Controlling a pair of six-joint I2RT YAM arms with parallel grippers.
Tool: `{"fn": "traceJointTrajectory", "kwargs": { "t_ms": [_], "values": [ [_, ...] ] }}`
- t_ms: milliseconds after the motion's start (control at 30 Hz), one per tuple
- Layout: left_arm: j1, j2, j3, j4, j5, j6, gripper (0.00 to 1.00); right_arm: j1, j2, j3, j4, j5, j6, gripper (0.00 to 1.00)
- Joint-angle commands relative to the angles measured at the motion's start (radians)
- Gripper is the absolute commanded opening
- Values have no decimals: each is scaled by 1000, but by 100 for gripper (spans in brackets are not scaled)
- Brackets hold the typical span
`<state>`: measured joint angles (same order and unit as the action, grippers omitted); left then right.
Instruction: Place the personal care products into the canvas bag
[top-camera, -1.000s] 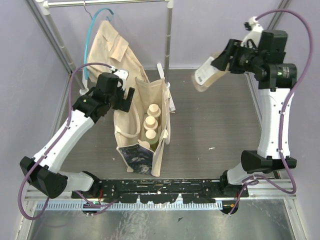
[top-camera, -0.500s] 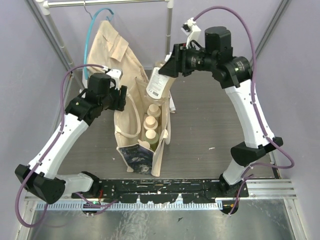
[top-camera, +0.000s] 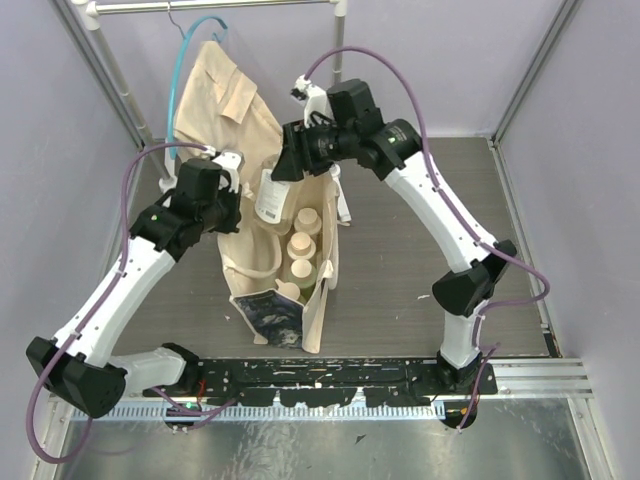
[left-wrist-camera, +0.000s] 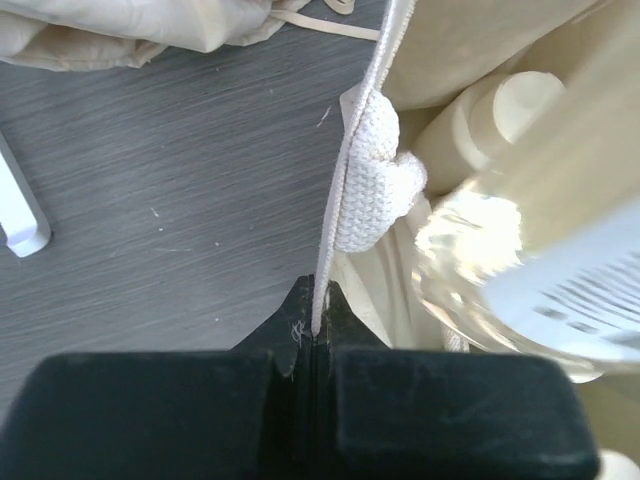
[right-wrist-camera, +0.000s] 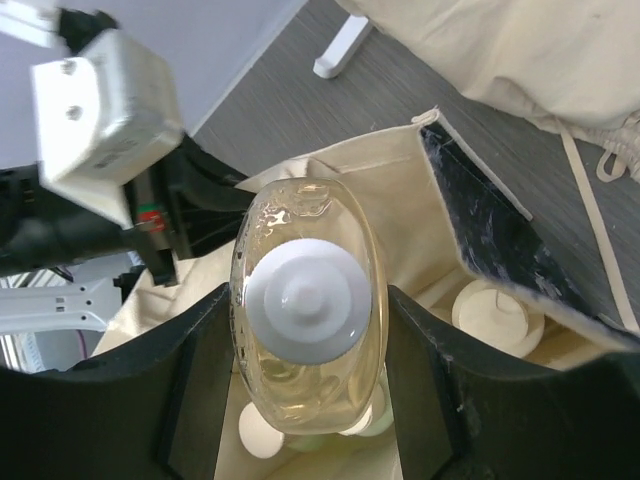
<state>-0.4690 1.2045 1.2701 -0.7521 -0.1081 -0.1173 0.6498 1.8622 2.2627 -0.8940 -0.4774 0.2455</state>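
The cream canvas bag (top-camera: 262, 262) stands open mid-table, its dark printed panel (top-camera: 268, 315) at the near end. Four cream-capped bottles (top-camera: 301, 245) stand inside it. My left gripper (top-camera: 235, 205) is shut on the bag's left rim; in the left wrist view the thin canvas edge (left-wrist-camera: 335, 190) runs into the closed left gripper (left-wrist-camera: 316, 300) beside a webbing handle (left-wrist-camera: 372, 190). My right gripper (right-wrist-camera: 308, 330) is shut on a clear amber bottle (right-wrist-camera: 305, 300) with a white cap, hanging over the bag's far opening (top-camera: 268, 192). The bottle's body also shows in the left wrist view (left-wrist-camera: 540, 270).
A tan shirt (top-camera: 225, 95) on a teal hanger hangs from the rack rail (top-camera: 215, 6) just behind the bag. The rack's white foot (right-wrist-camera: 342, 45) rests on the grey table. Purple walls close in the left, back and right.
My right arm has swung from the back right over to the bag, carrying the amber bottle. My left gripper has closed on the bag's rim.
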Motion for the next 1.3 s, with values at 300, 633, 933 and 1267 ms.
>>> {"fn": "traceJointTrajectory", "kwargs": {
  "t_ms": [300,633,933,1267],
  "values": [
    [3,-70,-8,-36,-16,-4,0,119,10,-42,226,162,21,1],
    [3,-50,19,-53,12,26,0,275,-10,-175,298,453,-6,1],
    [2,-43,42,-68,12,48,0,287,-36,-238,270,514,-1,1],
    [2,-23,69,-69,20,57,0,290,-111,-336,276,628,21,1]
  ]
}}
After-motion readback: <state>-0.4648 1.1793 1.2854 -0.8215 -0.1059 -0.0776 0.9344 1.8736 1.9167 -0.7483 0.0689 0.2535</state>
